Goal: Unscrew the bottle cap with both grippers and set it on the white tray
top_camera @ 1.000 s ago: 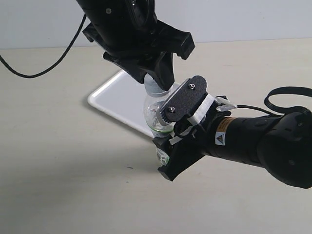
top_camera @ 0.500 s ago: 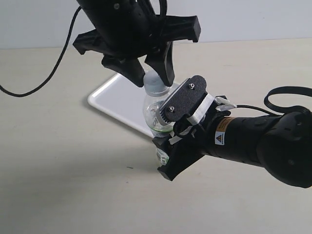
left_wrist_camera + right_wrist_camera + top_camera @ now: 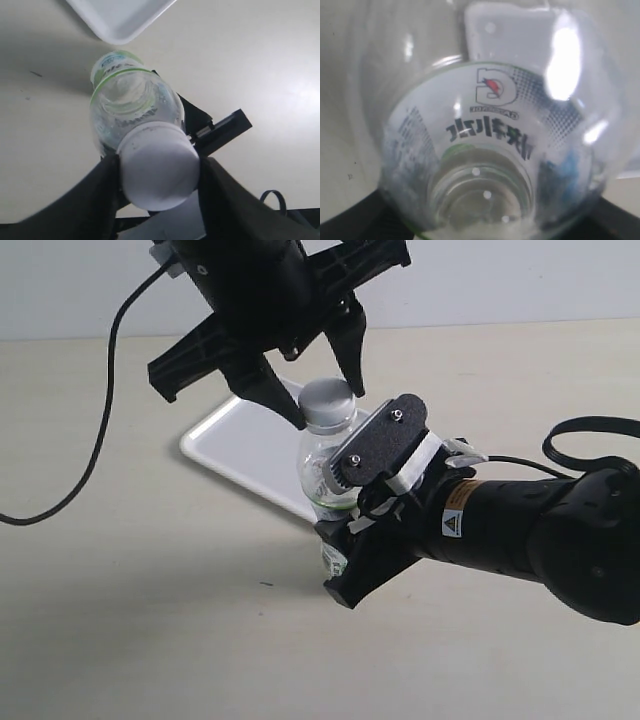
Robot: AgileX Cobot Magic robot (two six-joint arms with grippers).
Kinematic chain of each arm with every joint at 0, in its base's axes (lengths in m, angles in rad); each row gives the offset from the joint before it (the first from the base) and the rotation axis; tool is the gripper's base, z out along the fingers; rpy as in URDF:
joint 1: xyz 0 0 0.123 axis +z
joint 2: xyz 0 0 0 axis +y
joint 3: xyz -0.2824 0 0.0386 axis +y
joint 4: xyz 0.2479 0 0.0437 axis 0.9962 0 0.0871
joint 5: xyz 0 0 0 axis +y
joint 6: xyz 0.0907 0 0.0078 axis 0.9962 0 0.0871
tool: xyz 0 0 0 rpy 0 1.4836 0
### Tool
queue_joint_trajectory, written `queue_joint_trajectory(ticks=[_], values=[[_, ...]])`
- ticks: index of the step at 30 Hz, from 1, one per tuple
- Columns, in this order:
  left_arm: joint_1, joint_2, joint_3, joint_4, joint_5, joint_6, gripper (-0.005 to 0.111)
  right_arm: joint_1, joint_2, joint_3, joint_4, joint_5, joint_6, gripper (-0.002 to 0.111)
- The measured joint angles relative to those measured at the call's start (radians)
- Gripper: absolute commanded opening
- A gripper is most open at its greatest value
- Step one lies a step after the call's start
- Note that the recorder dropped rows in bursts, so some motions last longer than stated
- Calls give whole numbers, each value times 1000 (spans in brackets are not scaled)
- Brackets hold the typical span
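The bottle (image 3: 322, 472) is held tilted above the table by the near corner of the white tray (image 3: 245, 440). My right gripper (image 3: 338, 535), the one with flat plates and a warning sticker, is shut on the bottle's body. The right wrist view is filled by the clear bottle (image 3: 485, 130) and its label. The white bottle cap (image 3: 328, 400) sits on the neck. My all-black left gripper (image 3: 327, 406) comes down from above, its pointed fingers pressed against both sides of the cap. The left wrist view shows the cap (image 3: 160, 172) between the two dark fingers (image 3: 102, 190).
A black cable (image 3: 100, 445) loops over the table at the left. Another cable (image 3: 590, 428) curls behind the right arm. The tray's corner (image 3: 117, 20) lies just beyond the bottle's base. Bare beige table lies in front and to the left.
The left gripper has turned about the cap's axis, its body swinging round, and the cap now shows between its fingers. The bottle and right gripper have stayed in place.
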Motion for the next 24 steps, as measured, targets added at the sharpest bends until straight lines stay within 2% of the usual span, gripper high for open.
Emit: queue_joint_trajectory(ticks=[6, 11, 13, 16, 21, 24], values=[[2, 28, -9, -50, -5, -32, 0, -3, 0, 0, 11, 10, 2, 0], [9, 35, -14, -54, -5, -5, 0, -4, 0, 0, 15, 10, 6, 0], [16, 35, -14, -69, -5, 19, 3, -4, 0, 0, 16, 10, 6, 0], [30, 37, -14, -98, -3, 78, 21, -4, 0, 0, 21, 10, 8, 0], [41, 39, -14, -125, -3, 151, 66, -6, 0, 0, 27, 10, 15, 0], [44, 39, -14, -113, -8, 203, 84, -6, 0, 0, 23, 12, 15, 0]])
